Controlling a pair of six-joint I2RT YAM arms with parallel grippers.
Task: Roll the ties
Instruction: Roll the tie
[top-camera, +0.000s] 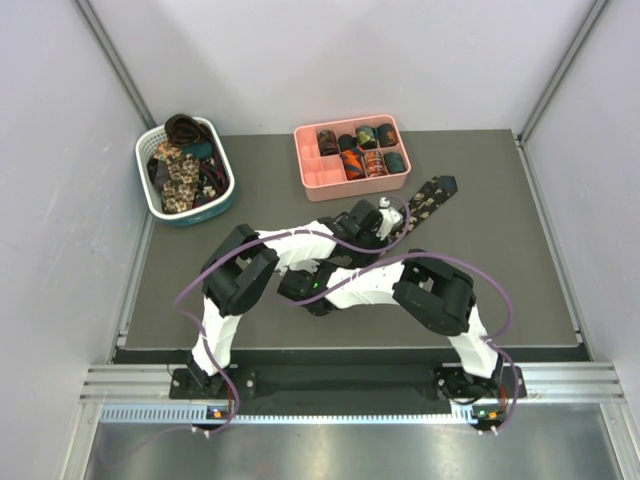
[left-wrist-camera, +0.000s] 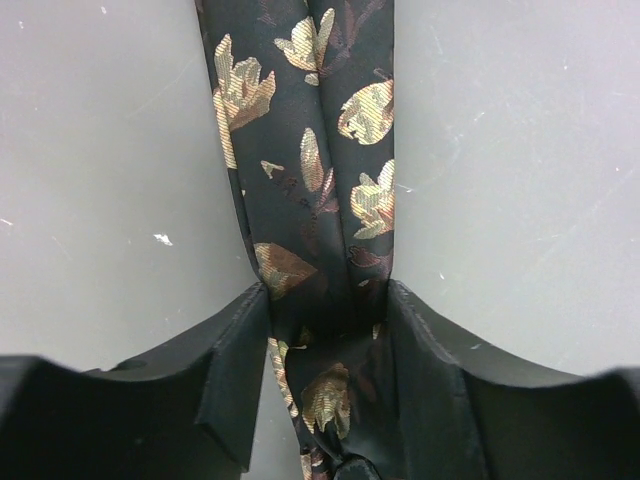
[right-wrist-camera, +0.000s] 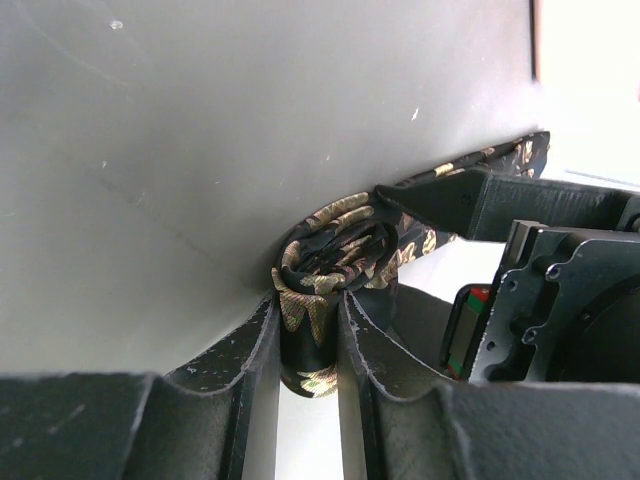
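A dark tie with beige floral print (top-camera: 432, 194) lies slanted on the grey mat, its pointed end toward the back right. My left gripper (left-wrist-camera: 327, 300) straddles the strip (left-wrist-camera: 310, 150), both fingers pressed against its edges so that the cloth bunches between them. The tie's near end is wound into a small coil (right-wrist-camera: 335, 250), and my right gripper (right-wrist-camera: 308, 300) is shut on it, just beside the left gripper's finger (right-wrist-camera: 450, 205). In the top view both arms cross and meet at that near end, in front of the pink tray.
The pink divided tray (top-camera: 312, 180) at the back centre holds several rolled ties (top-camera: 372, 150). A white-and-teal basket (top-camera: 148, 190) at the back left holds several loose ties (top-camera: 185, 165). White walls enclose the mat on three sides.
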